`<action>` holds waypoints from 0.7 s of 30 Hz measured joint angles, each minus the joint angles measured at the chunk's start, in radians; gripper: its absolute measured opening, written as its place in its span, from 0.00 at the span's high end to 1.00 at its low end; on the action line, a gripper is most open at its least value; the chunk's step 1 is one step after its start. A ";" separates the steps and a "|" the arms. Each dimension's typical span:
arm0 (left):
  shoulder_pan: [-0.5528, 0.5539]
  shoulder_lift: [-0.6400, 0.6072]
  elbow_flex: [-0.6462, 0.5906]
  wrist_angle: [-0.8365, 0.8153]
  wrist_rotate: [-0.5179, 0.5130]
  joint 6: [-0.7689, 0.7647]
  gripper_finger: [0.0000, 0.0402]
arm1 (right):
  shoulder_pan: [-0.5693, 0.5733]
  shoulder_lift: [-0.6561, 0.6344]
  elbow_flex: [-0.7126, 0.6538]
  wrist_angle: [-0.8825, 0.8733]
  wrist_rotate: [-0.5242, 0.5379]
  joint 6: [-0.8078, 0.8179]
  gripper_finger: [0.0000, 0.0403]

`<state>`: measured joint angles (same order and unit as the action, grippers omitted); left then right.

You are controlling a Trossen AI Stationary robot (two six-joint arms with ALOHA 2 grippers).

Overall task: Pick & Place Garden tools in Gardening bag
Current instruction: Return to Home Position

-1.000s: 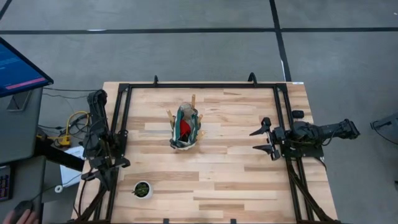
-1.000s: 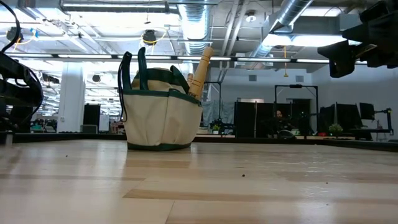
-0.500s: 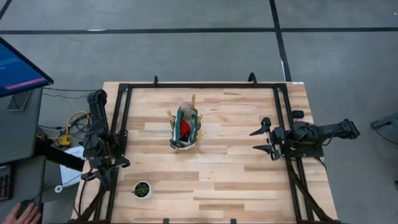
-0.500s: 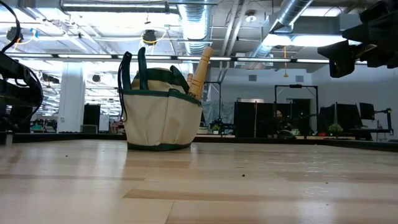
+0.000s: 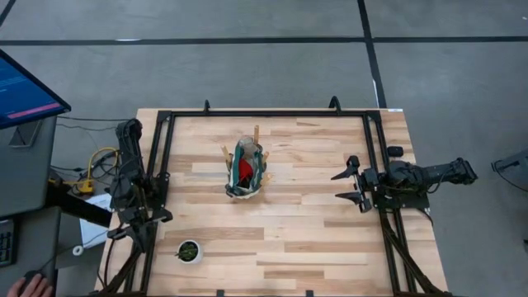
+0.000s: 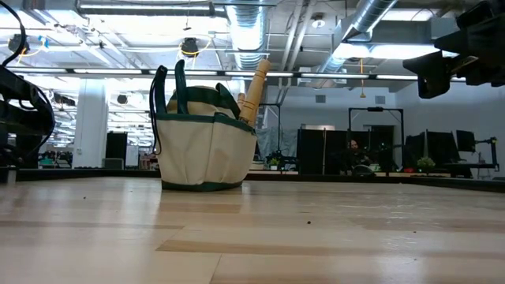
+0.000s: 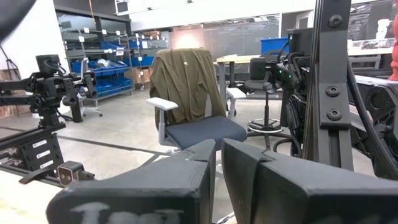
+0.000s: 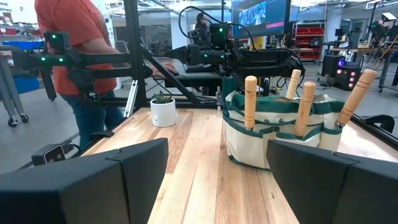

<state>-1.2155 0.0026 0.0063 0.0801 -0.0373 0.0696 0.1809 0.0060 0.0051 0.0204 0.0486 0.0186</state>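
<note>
Right gripper (image 5: 337,186) spread wide, left gripper (image 7: 219,152) closed, four wooden handles (image 8: 250,102) in one gardening bag (image 5: 246,172), one pot (image 5: 189,251).

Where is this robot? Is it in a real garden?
Probably not: it looks like an indoor robot lab. Silver ceiling ducts run overhead, shelves of blue bins line a wall, and an office chair stands beyond the table.
</note>
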 joint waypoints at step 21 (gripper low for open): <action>0.000 0.000 0.000 0.012 0.000 0.000 0.95 | 0.000 0.000 0.000 0.000 0.000 0.000 0.34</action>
<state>-1.2152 0.0026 0.0063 0.0924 -0.0375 0.0696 0.1808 0.0062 0.0051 0.0204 0.0486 0.0189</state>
